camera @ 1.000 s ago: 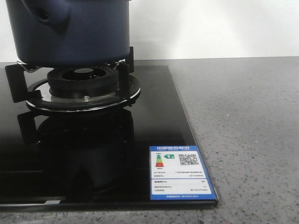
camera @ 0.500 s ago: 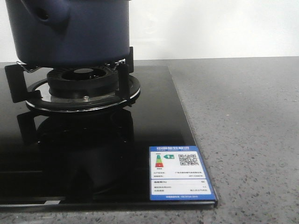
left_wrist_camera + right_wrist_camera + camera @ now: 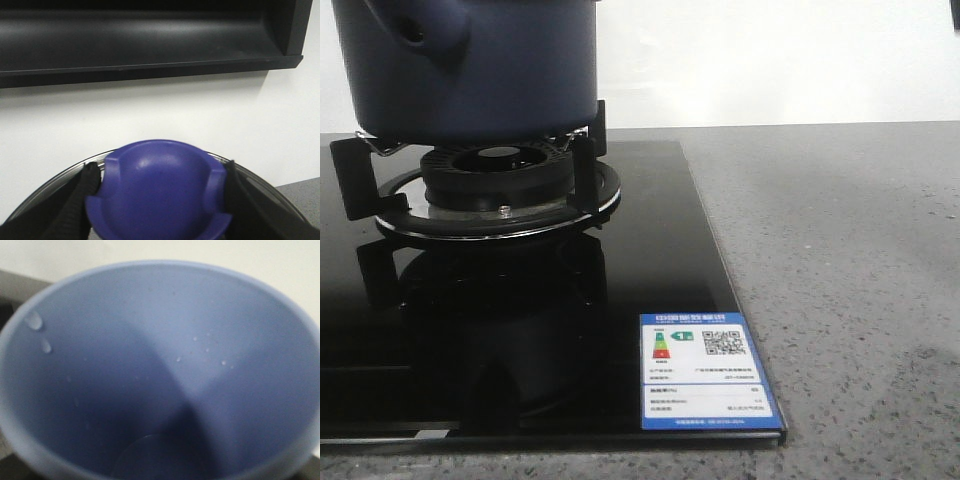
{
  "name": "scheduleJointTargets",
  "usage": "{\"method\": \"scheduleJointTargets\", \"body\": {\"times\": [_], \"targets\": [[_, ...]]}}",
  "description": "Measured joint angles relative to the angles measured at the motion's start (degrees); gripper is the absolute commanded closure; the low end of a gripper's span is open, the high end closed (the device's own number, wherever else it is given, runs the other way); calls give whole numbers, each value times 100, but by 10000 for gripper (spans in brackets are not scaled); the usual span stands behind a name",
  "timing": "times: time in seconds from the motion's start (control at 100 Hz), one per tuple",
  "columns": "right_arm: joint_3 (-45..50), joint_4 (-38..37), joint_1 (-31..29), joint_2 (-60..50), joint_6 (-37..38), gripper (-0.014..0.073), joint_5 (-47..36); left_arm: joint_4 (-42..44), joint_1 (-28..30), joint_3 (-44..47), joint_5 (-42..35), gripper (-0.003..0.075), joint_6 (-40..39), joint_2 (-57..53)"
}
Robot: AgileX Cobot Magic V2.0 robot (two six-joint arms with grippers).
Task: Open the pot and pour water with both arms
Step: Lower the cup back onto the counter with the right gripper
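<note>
The left gripper (image 3: 160, 200) looks level toward a white wall under a black shelf (image 3: 150, 40), its two black fingers (image 3: 80, 200) pressed against opposite sides of one rounded blue lid knob (image 3: 160, 192); the jaws are clamped on that knob, which sits squarely between them, with the lid's grey rim (image 3: 60, 175) curving behind it. In the right wrist view one light blue cup (image 3: 160, 370) fills the frame, its mouth open to the camera and a few droplets on its inner wall; the right jaws are not visible, so their state cannot be told. One dark navy pot (image 3: 470, 70) stands on the black burner grate (image 3: 585, 165) of a glass cooktop (image 3: 650, 270), at the far left of the grey speckled surface (image 3: 850, 300).
</note>
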Motion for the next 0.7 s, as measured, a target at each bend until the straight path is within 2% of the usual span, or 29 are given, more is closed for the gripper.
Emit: {"method": "scheduleJointTargets", "body": {"times": [0.13,0.47,0.7], "targets": [[137,-50,-396,241,5,225,-401,0,0,0,0,318,0,0],[135,-139,-1642,1281,-17,225,-2219,0,0,0,0,318,0,0],[135,-198,-2341,2115,-337,225,-3225,0,0,0,0,318,0,0]]}}
